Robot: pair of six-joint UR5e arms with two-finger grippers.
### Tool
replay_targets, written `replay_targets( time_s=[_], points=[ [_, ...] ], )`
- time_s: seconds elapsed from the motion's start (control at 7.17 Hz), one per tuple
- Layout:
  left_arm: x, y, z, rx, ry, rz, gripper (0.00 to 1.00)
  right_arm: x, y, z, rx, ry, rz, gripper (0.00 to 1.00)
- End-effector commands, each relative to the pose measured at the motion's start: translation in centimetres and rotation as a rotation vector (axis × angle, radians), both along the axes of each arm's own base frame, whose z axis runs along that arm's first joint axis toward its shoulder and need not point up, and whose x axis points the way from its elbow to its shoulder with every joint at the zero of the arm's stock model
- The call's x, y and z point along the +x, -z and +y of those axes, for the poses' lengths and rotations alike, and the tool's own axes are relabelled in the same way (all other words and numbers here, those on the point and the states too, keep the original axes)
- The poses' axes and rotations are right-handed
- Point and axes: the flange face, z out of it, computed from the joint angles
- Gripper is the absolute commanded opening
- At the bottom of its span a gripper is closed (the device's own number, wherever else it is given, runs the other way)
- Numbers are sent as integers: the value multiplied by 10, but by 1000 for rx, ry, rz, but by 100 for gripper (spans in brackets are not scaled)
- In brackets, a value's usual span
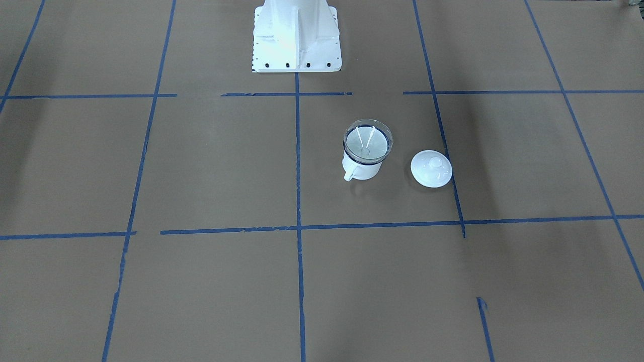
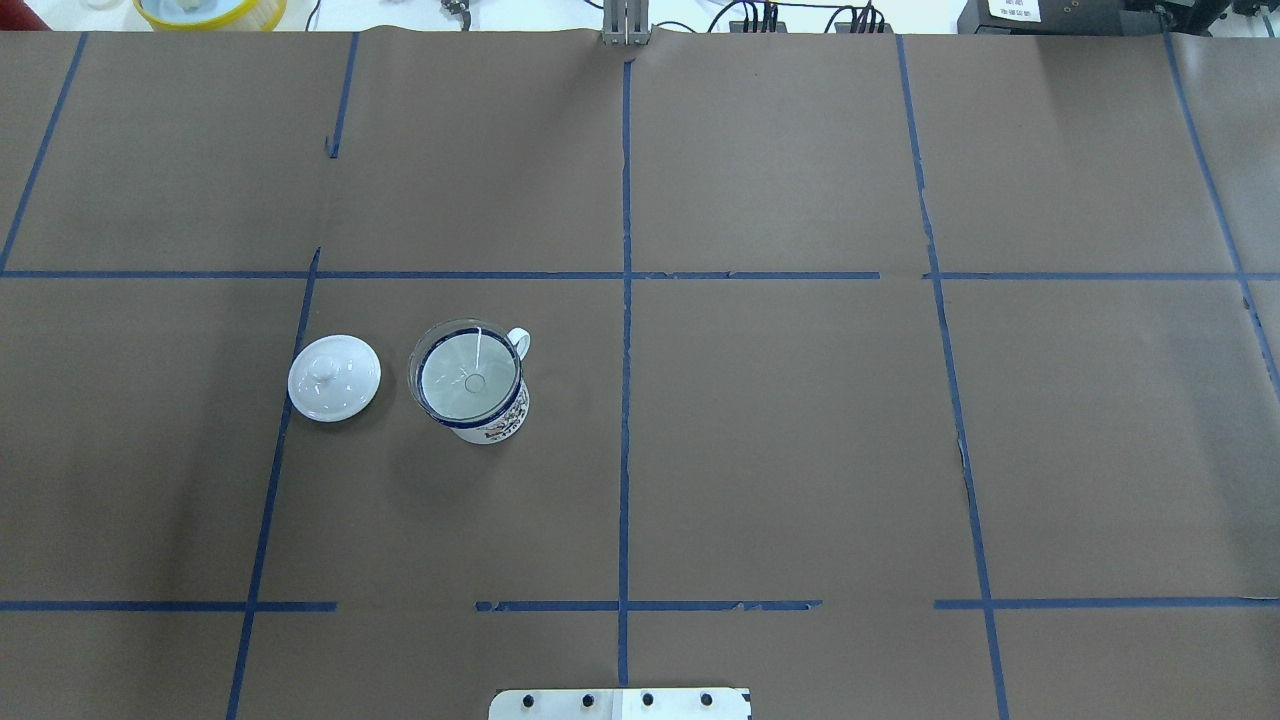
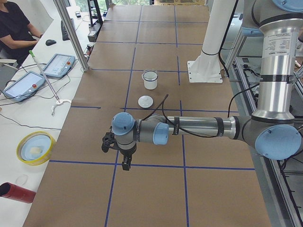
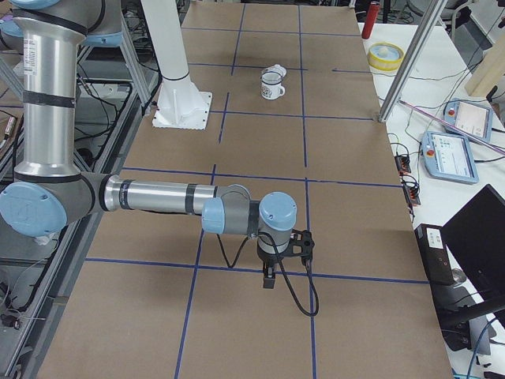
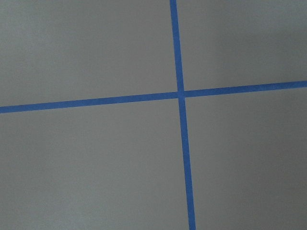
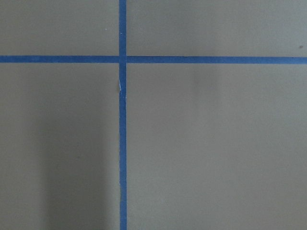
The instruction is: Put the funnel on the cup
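The clear transparent funnel (image 2: 468, 372) with its wide round rim sits upright, spout down, in the mouth of the small white enamel mug (image 2: 497, 422). They stand on the robot's left half of the brown-paper table (image 2: 800, 450), just beside a round white knobbed lid (image 2: 334, 377). The left gripper (image 3: 125, 165) looks the nearer. Both it and the right gripper (image 4: 269, 280) hang well apart from the mug, and it cannot be told whether either one's jaws are spread. The placing looks done.

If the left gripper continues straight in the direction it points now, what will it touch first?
Likely the brown table paper, near a crossing of blue tape lines. The left gripper points down, and its wrist view shows only paper and tape there.
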Motion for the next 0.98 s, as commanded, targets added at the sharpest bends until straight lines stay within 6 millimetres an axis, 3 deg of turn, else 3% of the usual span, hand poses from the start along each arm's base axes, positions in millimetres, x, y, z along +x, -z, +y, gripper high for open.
replay_targets(
  time_s=[0.0, 0.84],
  points=[
    [0, 3, -1, 3, 2, -2, 100, 0, 0, 0, 0, 0, 0, 100],
    [-5, 7, -4, 9, 11, -3, 100, 0, 0, 0, 0, 0, 0, 100]
  ],
)
